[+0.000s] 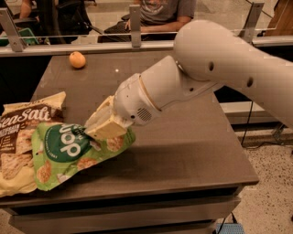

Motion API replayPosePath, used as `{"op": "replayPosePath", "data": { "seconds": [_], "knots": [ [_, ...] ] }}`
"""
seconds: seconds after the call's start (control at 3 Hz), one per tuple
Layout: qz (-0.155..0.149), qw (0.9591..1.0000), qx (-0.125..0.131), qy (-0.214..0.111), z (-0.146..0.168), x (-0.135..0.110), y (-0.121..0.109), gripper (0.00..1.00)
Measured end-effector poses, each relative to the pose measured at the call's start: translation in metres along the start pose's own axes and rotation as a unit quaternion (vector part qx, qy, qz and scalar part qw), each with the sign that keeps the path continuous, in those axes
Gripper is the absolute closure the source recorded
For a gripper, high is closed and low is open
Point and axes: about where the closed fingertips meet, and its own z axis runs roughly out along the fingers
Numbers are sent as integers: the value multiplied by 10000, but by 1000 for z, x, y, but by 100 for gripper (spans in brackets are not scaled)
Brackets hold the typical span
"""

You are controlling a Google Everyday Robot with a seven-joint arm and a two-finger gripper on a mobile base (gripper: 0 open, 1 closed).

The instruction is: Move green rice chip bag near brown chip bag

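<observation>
- Green rice chip bag (68, 153) is down at about 8 o'clock on the table (183, 151), logo upside down from this view, chips pictured along its lower half.
- Its left edge overlaps the right side of the brown chip bag (20, 137), so the two are touching. The brown one sits at roughly 9 o'clock, right at the table's left edge, with "Sea Salt" readable on top.
- The gripper (106, 125) is at the green bag's upper right corner, about 1 o'clock from the bag's middle. Its tan fingers (110, 129) are opening at that crinkly edge, so it's letting go of the bag.
- That corner looks lifted a bit, with a shadow underneath on the table. The far left end looks like it rests on the brown bag, can't say for sure.
- The big white arm (206, 73) comes in from 2 o'clock and crosses over the table's middle.
- An orange (77, 59) sits alone at about 11 o'clock near the back edge, well apart from both bags.
- Behind the table there's a metal rail (91, 46), and a person (160, 11) in a grey shirt seated beyond it at 12 o'clock.
</observation>
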Motion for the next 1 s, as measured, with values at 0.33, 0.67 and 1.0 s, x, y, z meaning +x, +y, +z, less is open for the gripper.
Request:
{"op": "replayPosePath", "data": {
  "seconds": [0.33, 0.67, 1.0],
  "knots": [
    [-98, 9998, -12, -153, 13, 5, 7, 58],
    [-222, 9994, 45, -258, 15, 9, 9, 36],
    [-348, 9988, 103, -332, 14, 12, 8, 12]
  ]
}}
